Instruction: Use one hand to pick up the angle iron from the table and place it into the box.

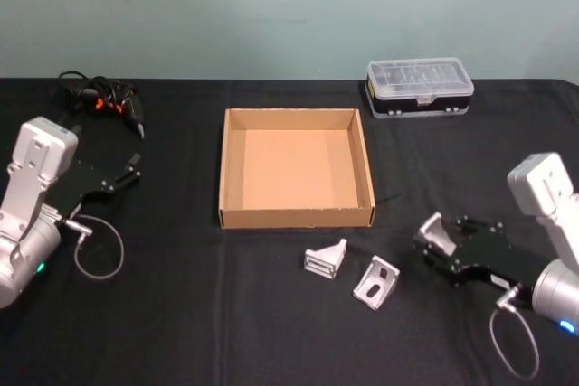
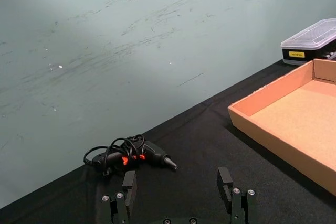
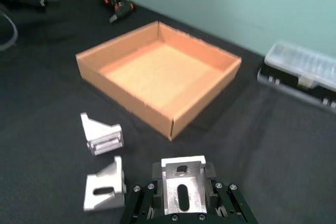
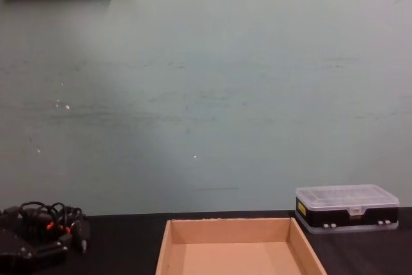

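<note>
Beyond the box [image 1: 297,217] sits a plastic case [image 1: 420,88].

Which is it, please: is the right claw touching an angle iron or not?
Touching. The right wrist view shows the right claw shut on an angle iron, fingers against its sides.

I'm seeing the box [image 1: 297,217] sitting mid-frame on the table [image 1: 181,314]. Case [image 1: 419,87] is lying upper right behind it, corded tool [image 1: 107,102] upper left. Just below the box: left angle iron [image 1: 327,259] and right angle iron [image 1: 376,282], lying apart. Third angle iron [image 1: 440,232] is sitting clamped in the right gripper [image 1: 432,243], lower right. Left gripper [image 1: 124,174] is hanging mid-left.
</note>
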Available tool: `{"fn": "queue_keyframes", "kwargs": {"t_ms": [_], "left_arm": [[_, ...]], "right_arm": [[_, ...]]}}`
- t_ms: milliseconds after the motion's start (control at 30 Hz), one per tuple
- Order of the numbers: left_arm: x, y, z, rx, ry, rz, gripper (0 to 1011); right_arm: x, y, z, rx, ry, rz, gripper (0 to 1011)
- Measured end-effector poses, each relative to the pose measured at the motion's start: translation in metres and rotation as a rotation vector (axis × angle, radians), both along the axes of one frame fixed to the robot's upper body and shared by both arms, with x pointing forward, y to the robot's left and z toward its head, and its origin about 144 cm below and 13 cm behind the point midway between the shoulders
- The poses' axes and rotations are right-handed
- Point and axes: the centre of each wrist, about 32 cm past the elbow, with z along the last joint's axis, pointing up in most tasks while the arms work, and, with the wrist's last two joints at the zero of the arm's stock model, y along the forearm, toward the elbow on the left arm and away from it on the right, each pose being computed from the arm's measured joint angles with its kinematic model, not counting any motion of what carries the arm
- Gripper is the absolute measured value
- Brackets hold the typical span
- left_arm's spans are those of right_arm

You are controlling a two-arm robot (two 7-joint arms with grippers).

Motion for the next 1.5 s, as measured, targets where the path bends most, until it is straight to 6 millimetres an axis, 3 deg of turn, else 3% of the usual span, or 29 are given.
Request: {"fn": "queue_keyframes", "kwargs": {"t_ms": [133,333,800,1233,1500], "left_arm": [[0.0,0.0,0.0,0.0,0.0,0.0,1011],[0.0,0.0,0.0,0.0,0.0,0.0,1011],[0.0,0.0,0.0,0.0,0.0,0.0,1011],[0.0,0.0,0.0,0.0,0.0,0.0,1011],[0.0,0.0,0.0,0.0,0.0,0.0,1011]], "right_arm": [[0.003,0.004,0.013,0.011,-0.036,0.017,457],[0.023,0.011,0.031,0.031,-0.061,0.027,457],[0.099,0.032,0.056,0.079,-0.037,0.015,456],[0.152,0.064,0.05,0.109,0.032,0.014,457],[0.173,0.082,0.042,0.066,0.053,0.017,457]]}}
